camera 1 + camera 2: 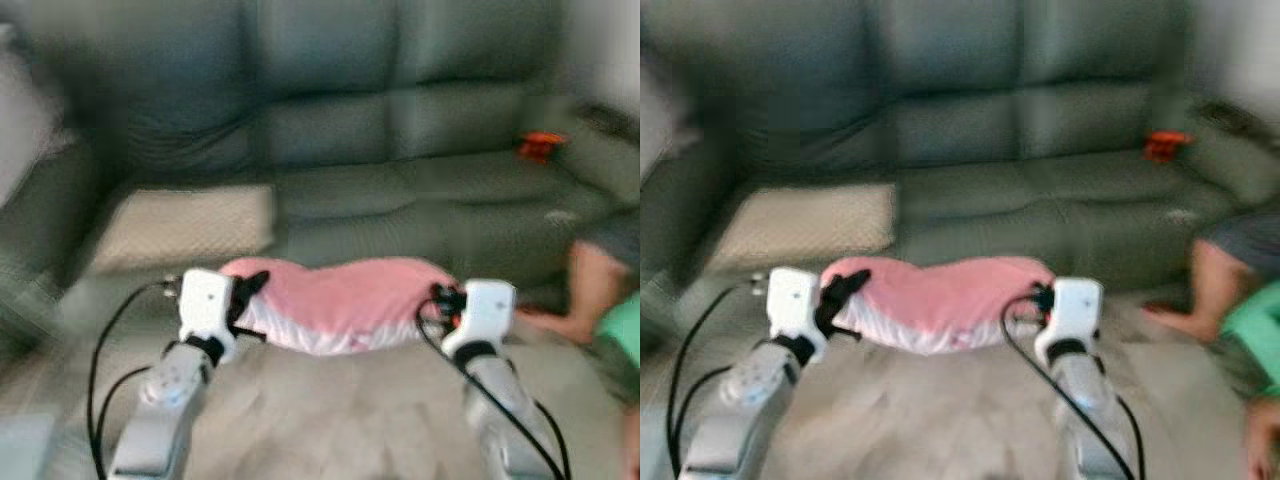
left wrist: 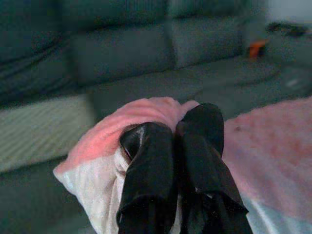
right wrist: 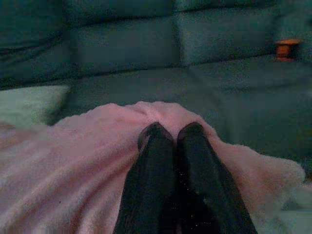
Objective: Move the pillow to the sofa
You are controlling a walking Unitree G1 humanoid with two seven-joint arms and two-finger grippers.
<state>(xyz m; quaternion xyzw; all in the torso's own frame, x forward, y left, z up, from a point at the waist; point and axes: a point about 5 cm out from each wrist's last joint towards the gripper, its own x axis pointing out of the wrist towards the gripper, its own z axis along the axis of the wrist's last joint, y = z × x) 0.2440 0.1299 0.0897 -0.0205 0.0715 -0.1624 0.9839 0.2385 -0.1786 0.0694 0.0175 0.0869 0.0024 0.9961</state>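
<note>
Pillow (image 1: 340,300) pink, held before sofa (image 1: 400,130). Left gripper (image 2: 171,146) pinched tight on its left end, right gripper (image 3: 171,141) on right end.

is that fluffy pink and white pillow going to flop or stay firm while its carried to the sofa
Probably floppy: the fluffy pink and white pillow sags in the middle between the left gripper and right gripper. Likely light, since pinched corners alone hold it up. The plush cover bunches around the fingers, so slipping seems unlikely.

one pink pillow (image 1: 340,300), one beige cushion (image 1: 185,228), one sofa (image 1: 400,130), two end effectors.
</note>
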